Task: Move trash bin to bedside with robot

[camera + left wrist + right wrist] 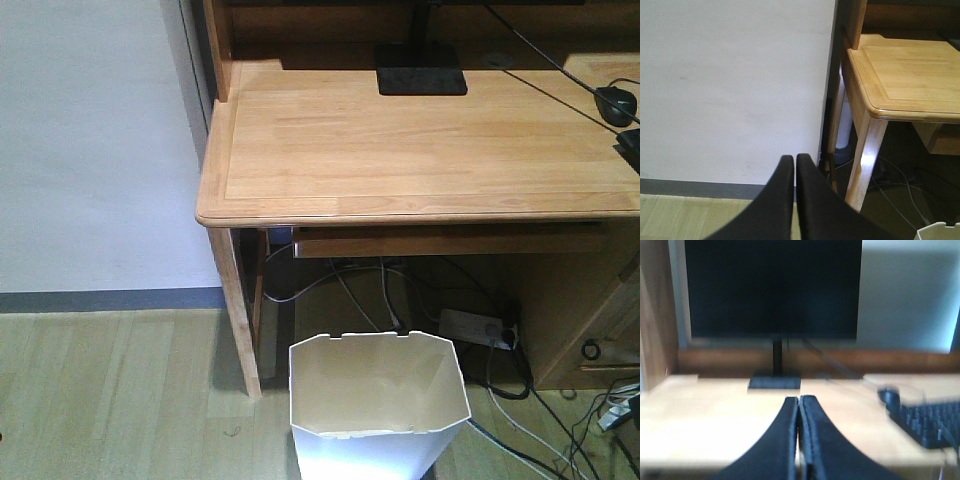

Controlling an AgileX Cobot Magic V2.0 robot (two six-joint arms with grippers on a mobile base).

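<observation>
The white trash bin [378, 405] stands on the floor in front of the desk, at the bottom middle of the front view, its cream inside showing. A sliver of the bin's rim [940, 231] shows at the bottom right of the left wrist view. My left gripper [795, 160] is shut with nothing in it, pointing at the white wall left of the desk leg. My right gripper [799, 401] is shut and empty, held above the desk top and facing the monitor. The bedside is out of view. Neither gripper touches the bin.
A light wooden desk [400, 150] with a front leg [236, 310] stands just behind the bin. On it are a monitor [772, 287] on a black stand [420, 80], a keyboard [927, 422] and a mouse [616, 103]. Cables and a power strip [475, 327] lie under the desk.
</observation>
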